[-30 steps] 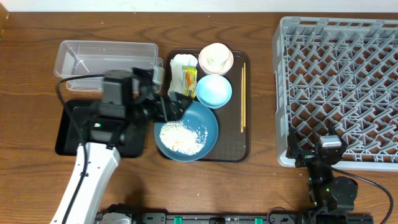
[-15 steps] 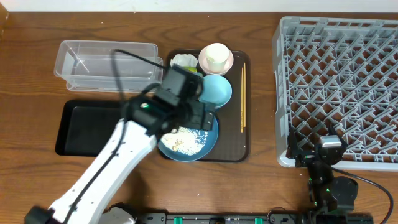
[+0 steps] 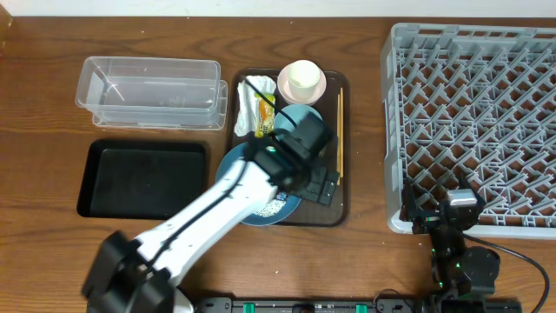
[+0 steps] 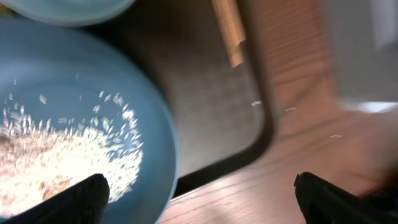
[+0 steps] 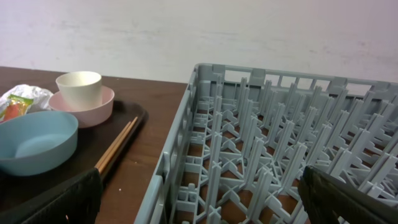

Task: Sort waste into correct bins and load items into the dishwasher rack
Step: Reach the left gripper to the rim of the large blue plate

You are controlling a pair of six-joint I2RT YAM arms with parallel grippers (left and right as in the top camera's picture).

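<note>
**Left arm over tray's near-right corner, both grippers empty**

Chopsticks (image 3: pixel 339 135) lay flat along the right side of the brown serving tray (image 3: pixel 346 178). Long axis ran near to far, parallel to the tray's right rim. The pair was close together, the ends roughly level. Could not tell which end was the tip.

To their left on the tray:
- white cup (image 3: pixel 301 78) sat inside the pink bowl (image 3: pixel 320 90), at the far end
- light-blue bowl (image 3: pixel 294 113) just nearer, part hidden by the left arm
- dark-blue plate (image 4: pixel 93 74) nearest, with rice crumbs (image 4: pixel 62 162) scattered on it
- napkin (image 3: pixel 254 89) and yellow-green wrapper (image 3: pixel 246 117) at the tray's far-left corner

Left gripper (image 4: pixel 199 186) hung over the tray's near-right corner, just off the plate's right edge and near the chopsticks' near end. Jaws stood wide apart with nothing between them. The arm crossed the plate diagonally and covered much of it in the overhead view.

Dishwasher rack (image 3: pixel 473 104) stood to the right, apart from the tray, with bare table (image 3: pixel 365 261) between. Right gripper (image 5: pixel 199 177) sat at the rack's near-left corner, jaws spread and empty.

Clear container (image 3: pixel 152 91) and black tray (image 3: pixel 143 178) lay left of the serving tray.
</note>
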